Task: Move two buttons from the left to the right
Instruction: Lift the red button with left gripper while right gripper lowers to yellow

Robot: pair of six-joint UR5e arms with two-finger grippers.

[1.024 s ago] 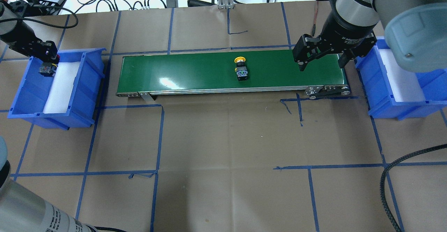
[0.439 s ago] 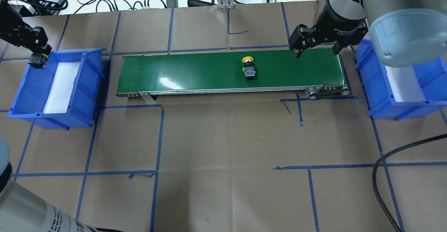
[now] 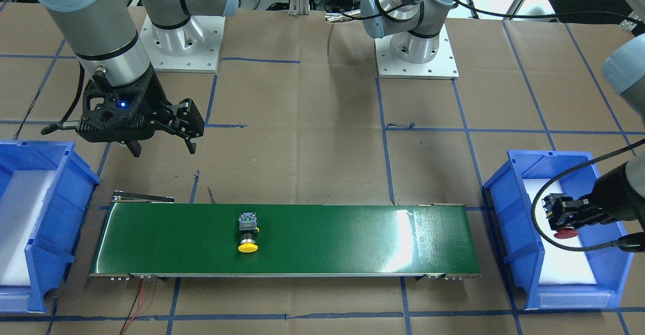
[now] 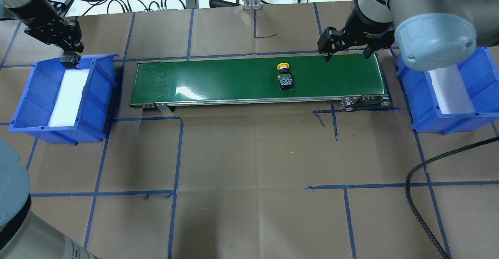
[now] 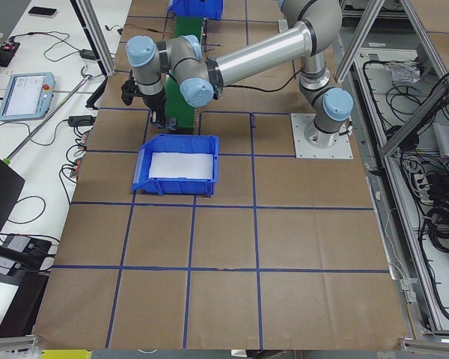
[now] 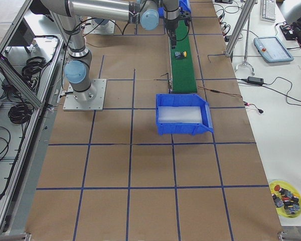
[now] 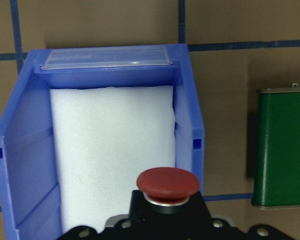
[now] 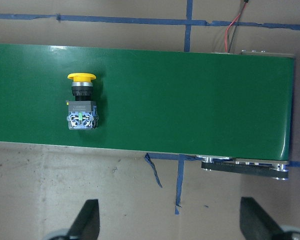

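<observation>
The yellow button [image 4: 284, 78] lies on its side on the green conveyor belt [image 4: 218, 80], right of the middle; it also shows from the front [image 3: 247, 231] and in the right wrist view [image 8: 81, 100]. My right gripper [image 4: 347, 54] hangs open and empty well above the belt's right end, to the right of that button, its fingers [image 8: 87, 222] wide apart. My left gripper [image 4: 70, 58] is shut on the red button [image 3: 565, 233], held in the air over the far end of the left blue bin [image 4: 97, 95]. The red cap [image 7: 167, 182] faces the wrist camera.
Both blue bins, left [image 3: 509, 224] and right [image 4: 421, 95], hold only white foam. Blue tape lines cross the brown paper on the table. A black cable [image 4: 413, 181] loops at the near right. A small tray of spare buttons [image 6: 286, 196] sits at a far table corner.
My left gripper has risen out of the left bin with the red button and shifted toward the belt. The yellow button has travelled right along the belt. My right gripper has sunk a little and drawn back.
</observation>
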